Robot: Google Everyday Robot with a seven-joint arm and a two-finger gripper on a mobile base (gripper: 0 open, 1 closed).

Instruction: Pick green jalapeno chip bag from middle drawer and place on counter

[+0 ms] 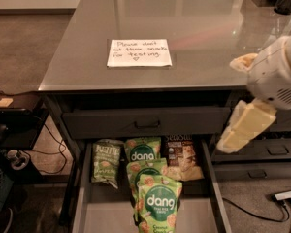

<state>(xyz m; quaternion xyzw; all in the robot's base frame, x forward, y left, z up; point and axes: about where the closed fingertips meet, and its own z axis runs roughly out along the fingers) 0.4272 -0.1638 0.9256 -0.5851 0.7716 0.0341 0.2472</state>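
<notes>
The green jalapeno chip bag (pixel 105 161), dull olive with white lettering, lies at the back left of the open middle drawer (pixel 111 217). The counter (pixel 194 18) is above it, a glossy grey top bearing a white handwritten note (pixel 138 52). My gripper (pixel 228 106) hangs on a white arm at the right, over the counter's front right corner and above the drawer's right side. Its pale fingers (pixel 245 127) are spread apart and hold nothing. It is well to the right of the chip bag and higher.
Three bright green dang pouches (pixel 159 203) and a brown-and-white snack bag (pixel 183 157) share the drawer. A shut drawer with a black handle (pixel 146 123) sits above it. More shut drawers (pixel 276 149) are at the right. A dark low shelf (pixel 14 110) and cables stand at the left.
</notes>
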